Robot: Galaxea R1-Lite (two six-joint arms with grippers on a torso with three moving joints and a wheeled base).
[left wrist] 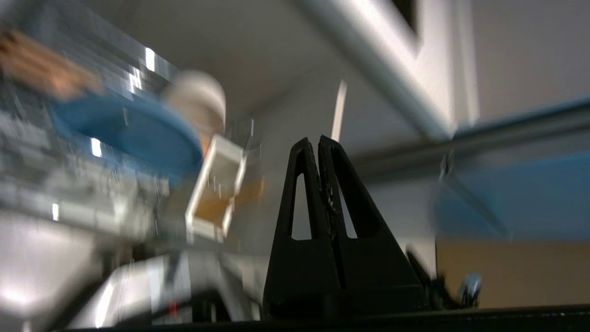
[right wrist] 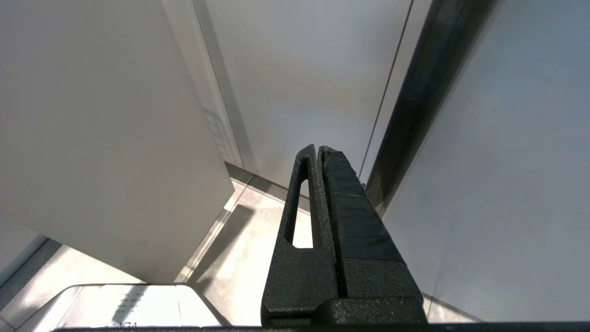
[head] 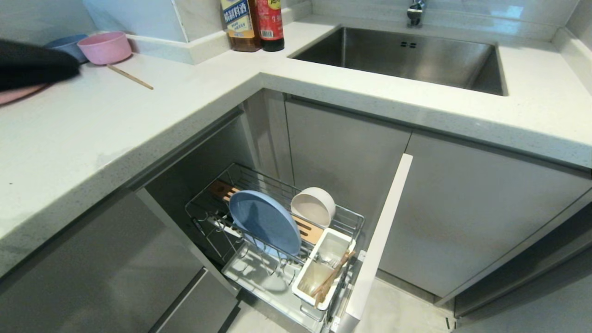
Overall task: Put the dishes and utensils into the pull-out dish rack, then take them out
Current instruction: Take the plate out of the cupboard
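Below the corner of the white bench (head: pixel 138 120), the pull-out dish rack (head: pixel 277 240) is standing drawn out from the cabinet, its narrow pale front (head: pixel 379 240) angling toward the floor. Inside it, the pale blue plate (head: pixel 264 222) is leaning on edge against the slotted wooden strip (head: pixel 311 231), and the cream-white bowl (head: pixel 313 206) is lying on its side just behind the plate, its mouth facing forward. Chopsticks (head: pixel 330 277) are resting slantwise in the white utensil cup (head: pixel 323 268); something metal is glinting beside them, too small to name. One more chopstick (head: pixel 130 77) is lying on the bench near a pink bowl (head: pixel 105 47) and a blue bowl (head: pixel 67 45), with two bottles (head: pixel 252 23) standing beside the steel sink (head: pixel 402 58). The left claw (left wrist: pixel 318 140) is hanging over the bench near the pink and blue bowls with its fingers pressed together, gripping nothing. The right claw (right wrist: pixel 319 150) is likewise pressed together and empty, pointing along plain cabinet panels.
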